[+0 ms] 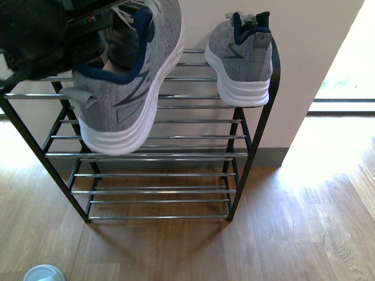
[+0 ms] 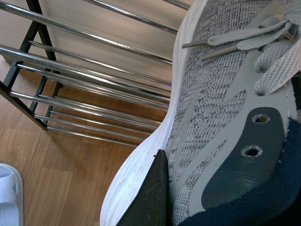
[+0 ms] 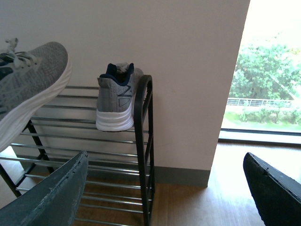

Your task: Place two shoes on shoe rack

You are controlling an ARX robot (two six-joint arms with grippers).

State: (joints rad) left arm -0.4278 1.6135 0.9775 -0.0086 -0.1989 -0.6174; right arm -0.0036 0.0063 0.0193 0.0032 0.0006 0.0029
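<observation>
My left gripper [image 1: 102, 35] is shut on a grey sneaker [image 1: 126, 88], which hangs in the air in front of the left half of the shoe rack [image 1: 158, 123], heel toward me. Up close, a black fingertip [image 2: 148, 197] presses the sneaker's knit side [image 2: 211, 108]. A second grey sneaker [image 1: 241, 55] rests on the rack's top tier at the right, and it also shows in the right wrist view [image 3: 116, 101]. My right gripper [image 3: 164, 188] is open and empty, to the right of the rack [image 3: 143, 141].
A pale blue slide sandal [image 1: 44, 273] lies on the wooden floor [image 1: 281, 234] at the front left, seen too in the left wrist view [image 2: 9, 197]. A white wall [image 3: 188, 70] stands behind the rack. A bright window [image 3: 270, 80] opens on the right.
</observation>
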